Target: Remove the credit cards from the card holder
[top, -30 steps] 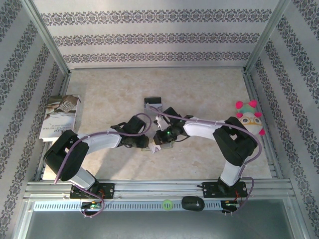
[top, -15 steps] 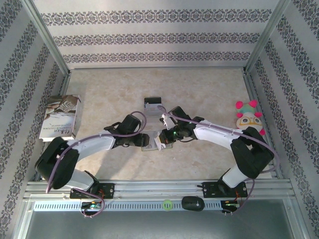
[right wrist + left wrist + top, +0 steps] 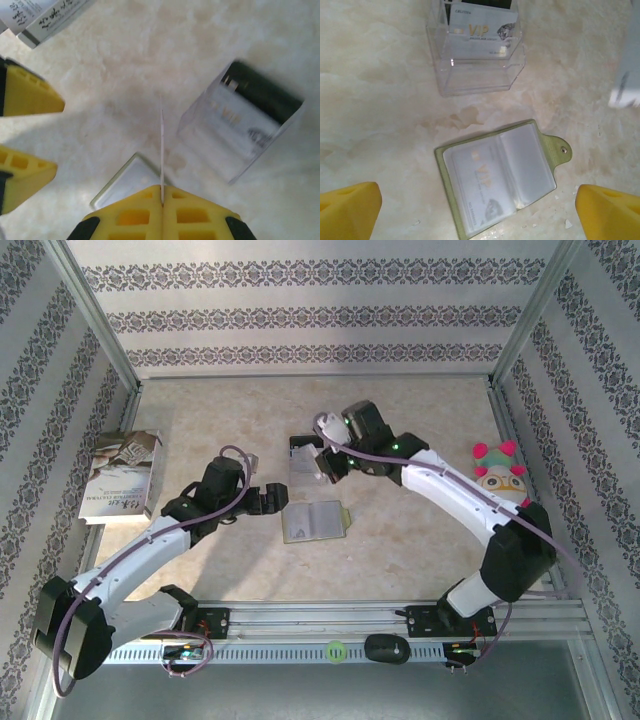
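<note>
The card holder (image 3: 520, 165) lies open and flat on the table (image 3: 370, 125), pockets up, just on the near side of the clear box (image 3: 475, 75). One of the credit cards (image 3: 477, 187) sits in its left pocket, VIP print showing through the film. Your right gripper (image 3: 161, 200) is clamped on another card by one end, seen edge-on, just beside the box, which has a card standing in it. Your left gripper (image 3: 270, 500) is spread wide with nothing in it, hovering just left of the holder. Expect the cards to be light, stiff, thin and slick. The pocket film looks glossy and soft, so a card should slide, but the light holder will likely drag along. Pin the olive border or the snap tab (image 3: 560, 152) with one gripper and pinch the card's short edge at the pocket opening with the other; can't tell which side that is. Taking a card flat off the table will probably slip.
</note>
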Controlling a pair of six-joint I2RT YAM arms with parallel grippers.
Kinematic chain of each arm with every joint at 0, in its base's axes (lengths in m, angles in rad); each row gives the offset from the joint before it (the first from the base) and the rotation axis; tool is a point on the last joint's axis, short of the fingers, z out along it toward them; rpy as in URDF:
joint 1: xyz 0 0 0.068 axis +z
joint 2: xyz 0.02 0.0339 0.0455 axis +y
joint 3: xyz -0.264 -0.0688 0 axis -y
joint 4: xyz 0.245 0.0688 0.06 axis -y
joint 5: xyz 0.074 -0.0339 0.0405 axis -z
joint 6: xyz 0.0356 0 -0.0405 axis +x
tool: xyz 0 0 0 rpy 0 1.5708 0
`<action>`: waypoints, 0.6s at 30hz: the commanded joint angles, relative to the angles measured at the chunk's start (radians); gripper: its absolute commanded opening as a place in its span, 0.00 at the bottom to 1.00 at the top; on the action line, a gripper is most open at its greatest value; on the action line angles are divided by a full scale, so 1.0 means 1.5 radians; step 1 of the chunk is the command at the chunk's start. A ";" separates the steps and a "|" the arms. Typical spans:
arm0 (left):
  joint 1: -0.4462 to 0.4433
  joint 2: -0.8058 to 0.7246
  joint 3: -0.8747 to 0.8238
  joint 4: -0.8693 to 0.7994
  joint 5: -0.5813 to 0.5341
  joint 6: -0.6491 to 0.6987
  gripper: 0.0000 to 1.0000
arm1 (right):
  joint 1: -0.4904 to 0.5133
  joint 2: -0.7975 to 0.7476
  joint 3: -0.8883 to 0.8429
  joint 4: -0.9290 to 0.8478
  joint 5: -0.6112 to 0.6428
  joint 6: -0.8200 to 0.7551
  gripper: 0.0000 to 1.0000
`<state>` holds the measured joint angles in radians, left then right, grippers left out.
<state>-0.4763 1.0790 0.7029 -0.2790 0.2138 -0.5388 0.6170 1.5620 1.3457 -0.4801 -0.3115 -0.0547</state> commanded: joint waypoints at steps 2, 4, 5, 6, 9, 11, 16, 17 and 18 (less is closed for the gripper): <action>0.019 -0.007 -0.005 -0.047 0.001 -0.024 1.00 | -0.008 0.087 0.121 -0.136 -0.014 -0.220 0.00; 0.032 -0.008 -0.003 -0.056 -0.001 -0.030 1.00 | -0.009 0.130 0.186 -0.182 0.009 -0.281 0.00; 0.038 -0.009 -0.002 -0.060 -0.001 -0.032 1.00 | -0.008 0.149 0.207 -0.193 0.021 -0.302 0.00; 0.045 -0.011 -0.001 -0.062 0.001 -0.034 1.00 | -0.010 0.168 0.234 -0.207 0.033 -0.329 0.00; 0.057 -0.014 0.004 -0.069 0.000 -0.034 1.00 | -0.012 0.216 0.289 -0.227 0.058 -0.390 0.00; 0.065 -0.007 0.012 -0.078 -0.003 -0.031 1.00 | -0.015 0.245 0.315 -0.232 0.070 -0.427 0.00; 0.080 0.021 0.027 -0.086 0.002 -0.023 0.99 | -0.016 0.315 0.380 -0.253 0.112 -0.490 0.00; 0.082 0.027 0.030 -0.085 0.006 -0.022 1.00 | -0.016 0.329 0.395 -0.261 0.113 -0.501 0.00; 0.085 0.034 0.032 -0.085 0.008 -0.020 1.00 | -0.016 0.340 0.404 -0.266 0.113 -0.508 0.00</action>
<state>-0.3691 1.1099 0.7136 -0.3664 0.2134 -0.5766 0.6037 2.0335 1.8969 -0.8200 -0.1787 -0.7174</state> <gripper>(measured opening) 0.994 0.058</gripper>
